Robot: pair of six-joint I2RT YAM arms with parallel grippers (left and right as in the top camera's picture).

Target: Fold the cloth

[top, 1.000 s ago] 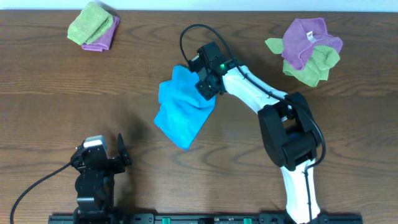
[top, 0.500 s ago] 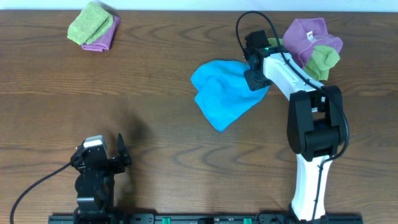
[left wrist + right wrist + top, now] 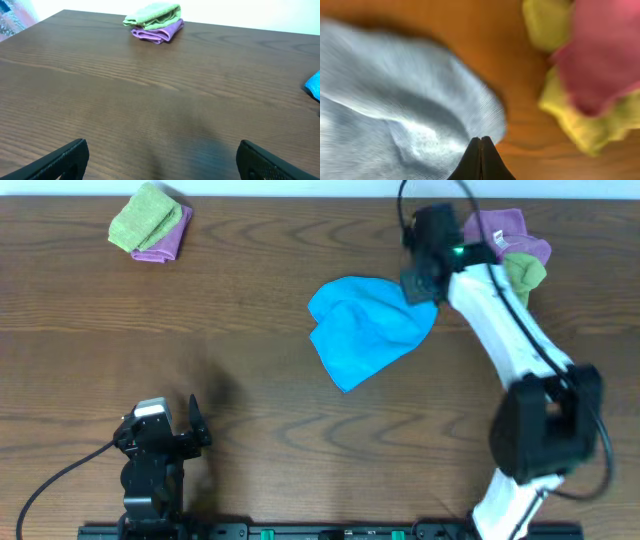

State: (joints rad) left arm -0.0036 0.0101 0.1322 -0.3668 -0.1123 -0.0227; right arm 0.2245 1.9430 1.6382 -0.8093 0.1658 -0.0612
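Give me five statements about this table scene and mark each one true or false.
1. The blue cloth lies rumpled, not neatly folded. True.
2. The left end effector is shut on the blue cloth. False: it is open over bare table, far from the cloth.
3. The right end effector is shut at the blue cloth's upper right corner. True.
4. A folded stack, green on purple, sits at the far left. True.
5. By the right arm, the purple cloth lies under the green cloth. False: the purple one lies on top.
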